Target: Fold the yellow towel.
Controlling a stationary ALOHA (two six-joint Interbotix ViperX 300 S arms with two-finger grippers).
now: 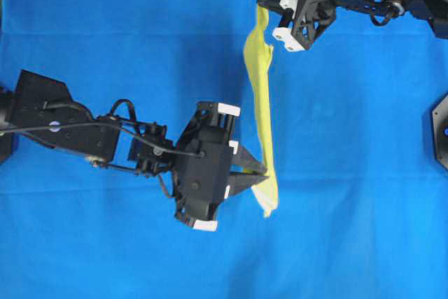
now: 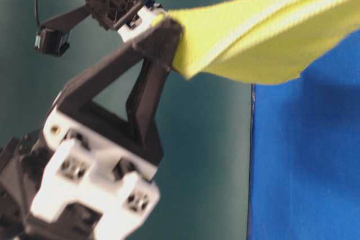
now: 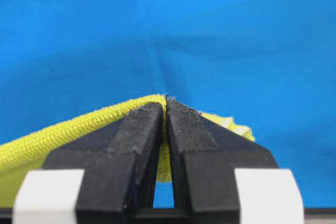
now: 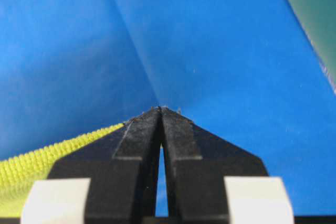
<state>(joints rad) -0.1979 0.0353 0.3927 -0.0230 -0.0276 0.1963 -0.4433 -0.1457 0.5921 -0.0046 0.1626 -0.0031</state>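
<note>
Table-level exterior, yellow towel [image 2: 264,37] cut off, blurred

The left arm reaches in from the left edge of the overhead view, stretched toward the middle. Its claw [image 1: 260,177] points to the right, and the two black fingers [image 3: 143,129] are pressed together at the tips. The right arm comes from the upper right corner. Its claw [image 1: 264,9] points to the left, fingers [image 4: 140,135] also pressed together.
</note>
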